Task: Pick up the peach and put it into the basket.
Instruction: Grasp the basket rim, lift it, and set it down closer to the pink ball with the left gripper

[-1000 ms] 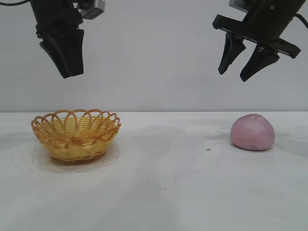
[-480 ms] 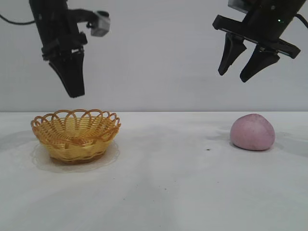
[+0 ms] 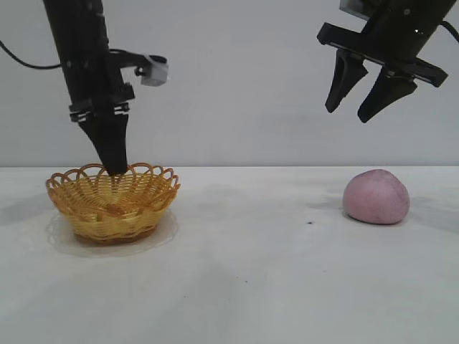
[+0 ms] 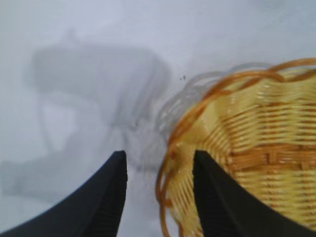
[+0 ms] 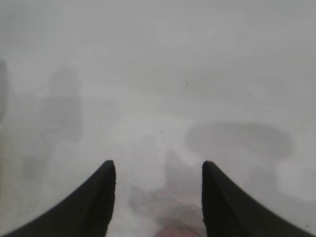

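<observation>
1. Your left gripper (image 3: 115, 166) points steeply down at the far rim of the basket (image 3: 113, 201), its tips level with the looped edge.
2. In the left wrist view its fingers (image 4: 101, 207) stand apart with nothing between them but the rim: one finger is over the woven inside, the other over bare bench (image 4: 74, 59) outside the wicker.
3. The basket sits on the bench at the left side of the exterior view, with nothing showing inside it.
4. The peach (image 3: 376, 196) rests on the bench well to the right, far from the basket and untouched.
5. Your right gripper (image 3: 351, 111) hangs high above the peach, tilted downward, jaws parted and holding nothing.
</observation>
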{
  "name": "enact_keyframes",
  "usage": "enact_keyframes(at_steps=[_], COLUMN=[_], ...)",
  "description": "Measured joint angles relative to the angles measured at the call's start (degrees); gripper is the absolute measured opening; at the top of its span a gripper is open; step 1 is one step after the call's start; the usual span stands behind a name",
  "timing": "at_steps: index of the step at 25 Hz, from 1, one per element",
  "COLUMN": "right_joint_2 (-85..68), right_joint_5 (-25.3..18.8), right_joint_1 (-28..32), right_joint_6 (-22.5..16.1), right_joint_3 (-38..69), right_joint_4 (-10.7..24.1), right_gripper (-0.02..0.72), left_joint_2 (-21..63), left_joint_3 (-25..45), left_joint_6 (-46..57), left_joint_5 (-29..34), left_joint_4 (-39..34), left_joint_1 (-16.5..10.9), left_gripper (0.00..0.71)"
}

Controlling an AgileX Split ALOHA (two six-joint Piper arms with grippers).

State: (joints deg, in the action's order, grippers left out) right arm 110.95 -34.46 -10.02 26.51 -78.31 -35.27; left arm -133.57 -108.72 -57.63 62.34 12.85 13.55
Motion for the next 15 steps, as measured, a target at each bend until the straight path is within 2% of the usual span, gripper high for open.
enact_keyframes(at_steps=[3, 5, 8, 10, 15], right_joint_2=[0.0, 0.0, 0.0, 0.0, 0.0], right_joint_5=[-0.11, -0.11, -0.11, -0.11, -0.11], right_joint_1=[0.0, 0.0, 0.0, 0.0, 0.0], right_joint_6=[0.13, 0.36, 0.48, 0.71, 0.93], right_joint_3=[0.0, 0.0, 0.0, 0.0, 0.0], right_joint_4=[0.0, 0.11, 0.11, 0.11, 0.11], right_gripper=[0.339, 0.339, 0.339, 0.339, 0.339], left_joint_2=[-1.14, -1.03, -0.66, -0.66, 0.32], left_joint_3=[-0.82, -1.2, -1.32, -1.32, -1.22], left_joint_6=[0.0, 0.42, 4.38, 9.97, 22.63], left_joint_5=[0.25, 1.69, 3.33, 4.83, 7.31], left_joint_4=[0.0, 0.12, 0.02, 0.02, 1.58], left_joint_1=[0.0, -0.04, -0.14, -0.27, -1.81], left_gripper=[0.131, 0.064, 0.075, 0.0, 0.0])
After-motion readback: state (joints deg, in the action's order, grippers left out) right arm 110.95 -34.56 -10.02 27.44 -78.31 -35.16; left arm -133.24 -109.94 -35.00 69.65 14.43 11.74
